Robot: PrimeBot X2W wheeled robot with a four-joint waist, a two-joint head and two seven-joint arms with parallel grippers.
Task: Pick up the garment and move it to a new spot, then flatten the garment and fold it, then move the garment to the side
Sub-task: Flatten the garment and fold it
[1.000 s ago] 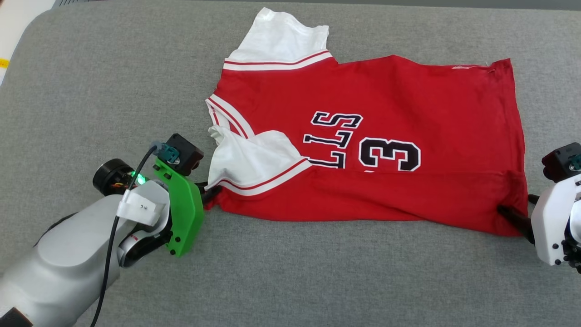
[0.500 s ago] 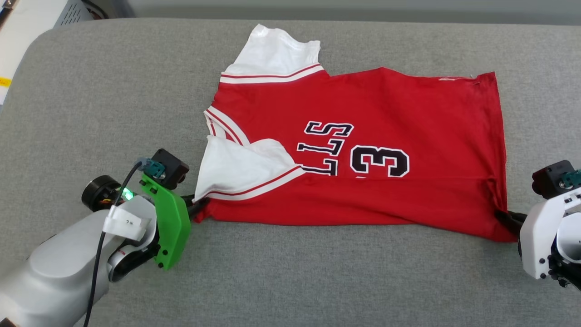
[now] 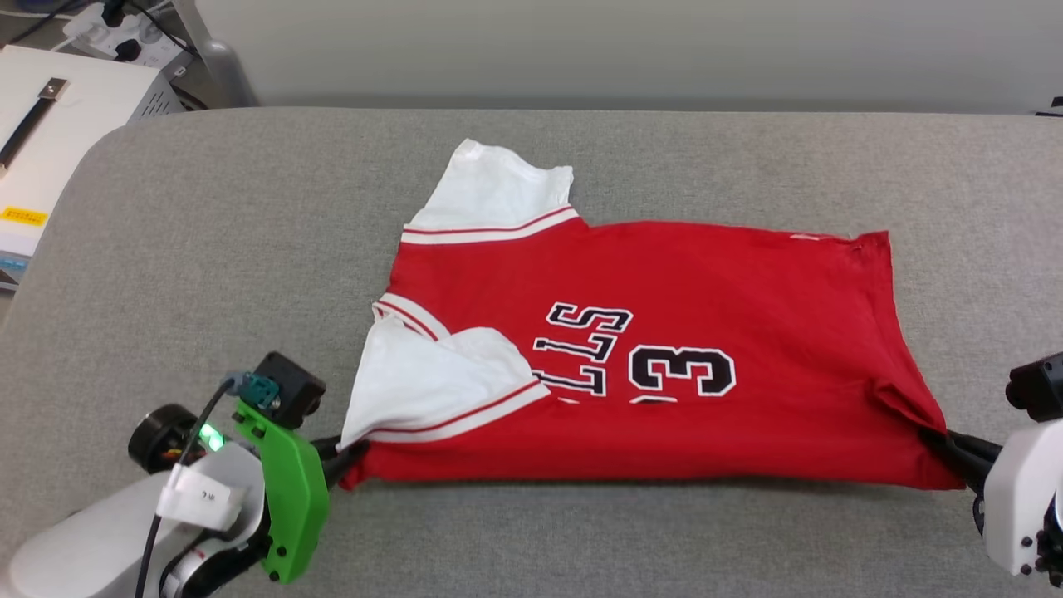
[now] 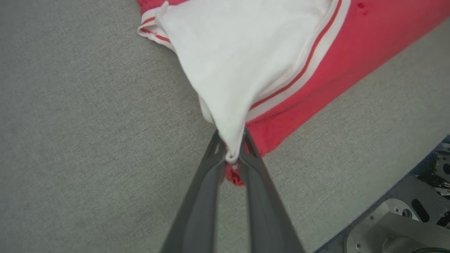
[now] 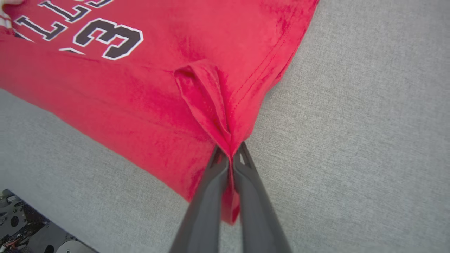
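The garment [image 3: 714,316], a red jersey with white sleeves and black lettering, lies partly folded on the grey table [image 3: 249,232], its near edge lifted slightly. My left gripper [image 3: 342,462] is shut on the near left corner, pinching white sleeve and red cloth [image 4: 230,154]. My right gripper [image 3: 947,444] is shut on the near right hem corner, where the red cloth bunches into a pleat [image 5: 207,102]. In the left wrist view my left gripper [image 4: 231,159] bites the sleeve tip. My right gripper [image 5: 230,154] clamps the hem in the right wrist view.
A white box [image 3: 50,158] with a yellow label stands off the table's far left corner, cables and a power strip [image 3: 108,25] behind it. A pale wall runs along the table's far edge. The robot's base [image 4: 404,225] shows below the table's near edge.
The head camera has tilted up, showing the table's far edge and wall. The near edge of the garment has risen and pulled taut between both grippers. The right gripper closed on the hem.
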